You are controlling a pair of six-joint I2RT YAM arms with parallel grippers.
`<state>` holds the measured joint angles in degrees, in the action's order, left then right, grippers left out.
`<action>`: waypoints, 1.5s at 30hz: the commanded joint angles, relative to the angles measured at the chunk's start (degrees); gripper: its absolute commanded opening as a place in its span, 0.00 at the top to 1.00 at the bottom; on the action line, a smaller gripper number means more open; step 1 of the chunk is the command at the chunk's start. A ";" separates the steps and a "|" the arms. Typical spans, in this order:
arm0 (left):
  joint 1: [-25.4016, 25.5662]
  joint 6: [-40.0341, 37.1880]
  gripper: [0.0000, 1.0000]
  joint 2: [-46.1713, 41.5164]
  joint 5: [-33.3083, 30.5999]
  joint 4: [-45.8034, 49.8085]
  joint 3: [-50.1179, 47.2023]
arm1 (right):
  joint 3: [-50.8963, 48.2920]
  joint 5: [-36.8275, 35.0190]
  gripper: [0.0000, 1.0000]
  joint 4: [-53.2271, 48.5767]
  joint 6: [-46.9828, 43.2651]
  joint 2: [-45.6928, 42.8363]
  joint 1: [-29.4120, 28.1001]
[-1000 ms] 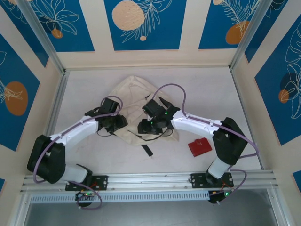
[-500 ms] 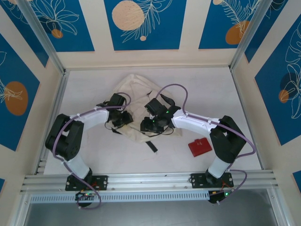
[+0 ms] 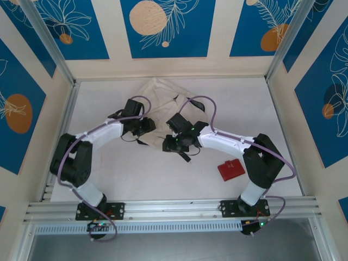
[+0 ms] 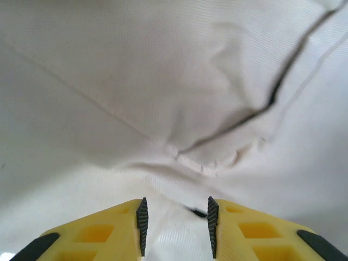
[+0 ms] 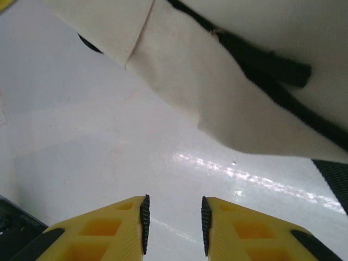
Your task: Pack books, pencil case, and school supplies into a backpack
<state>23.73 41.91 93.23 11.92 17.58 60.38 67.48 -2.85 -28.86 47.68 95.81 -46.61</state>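
Left gripper [image 4: 176, 225] is seen narrowly parted and empty over the backpack [image 4: 163, 98]. Right gripper [image 5: 174, 223] is seen narrowly parted and empty over the table [image 5: 81, 141], near the backpack's hem and black strap [image 5: 272, 65]. Backpack is seen crumpled at the table's far centre.

The soft cream-white backpack [image 4: 136, 76] is very close here. Its cloth is wrinkled, with a fold near the middle. A thin black line [image 4: 274, 89] runs from the top right corner down to the middle. At the bottom is the left end effector [image 4: 175, 224]. Its two yellow fingers [image 4: 103, 235] have black bumpy pads [image 4: 142, 225]. They stand apart over the cloth with nothing between them. A small dark bit [image 4: 198, 212] peeks out by the right pad.
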 commanded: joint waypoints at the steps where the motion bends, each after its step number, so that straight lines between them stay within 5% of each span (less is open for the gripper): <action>1: -0.70 1.69 0.64 -4.54 -0.77 1.93 -3.51 | 3.11 -1.95 0.65 -1.67 -2.84 0.46 2.29; 12: -0.70 9.35 0.63 -8.21 3.59 -4.08 -11.24 | 9.29 0.57 0.65 -5.94 -6.79 10.74 6.34; 20: -0.61 11.23 0.63 -7.15 6.66 -6.28 -11.62 | 4.78 10.23 0.85 -0.50 -4.19 8.92 4.96; 25: -0.35 12.58 0.62 -6.19 8.78 -8.48 -12.13 | -0.67 14.56 0.87 4.91 -0.30 7.30 3.58; 39: 4.27 14.80 0.59 -0.55 9.92 -12.31 -12.92 | -5.62 11.07 0.88 9.12 2.44 8.07 1.26; 45: 5.47 15.64 0.67 1.67 9.09 -12.22 -12.92 | -6.04 11.56 0.88 10.05 2.63 8.09 1.29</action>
<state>28.32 56.80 93.71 20.75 5.41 47.83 62.83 7.62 -17.23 49.54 104.29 -44.73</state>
